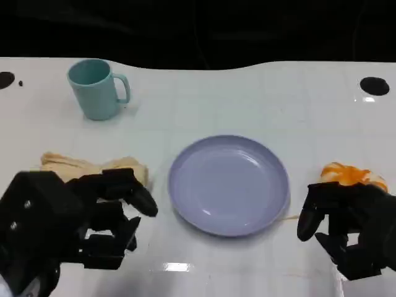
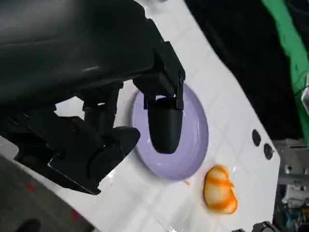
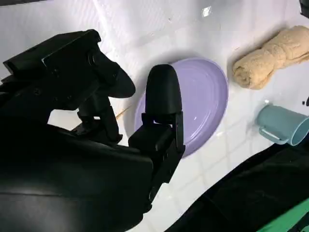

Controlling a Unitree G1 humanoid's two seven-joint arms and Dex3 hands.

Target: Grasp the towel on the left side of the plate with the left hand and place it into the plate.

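A beige rolled towel [image 1: 93, 167] lies on the white table to the left of the lavender plate [image 1: 229, 184], which has nothing on it. My left hand [image 1: 74, 223] hovers just in front of the towel, its fingers slightly spread and holding nothing, partly hiding the towel's near edge. In the right wrist view the towel [image 3: 270, 58] lies beyond the plate [image 3: 203, 104]. My right hand [image 1: 349, 226] sits to the right of the plate, fingers apart and holding nothing.
A teal mug [image 1: 96, 88] stands at the back left. An orange and white crumpled object [image 1: 352, 176] lies right of the plate, just behind my right hand. Black round marks [image 1: 374, 85] sit near the table's far edge.
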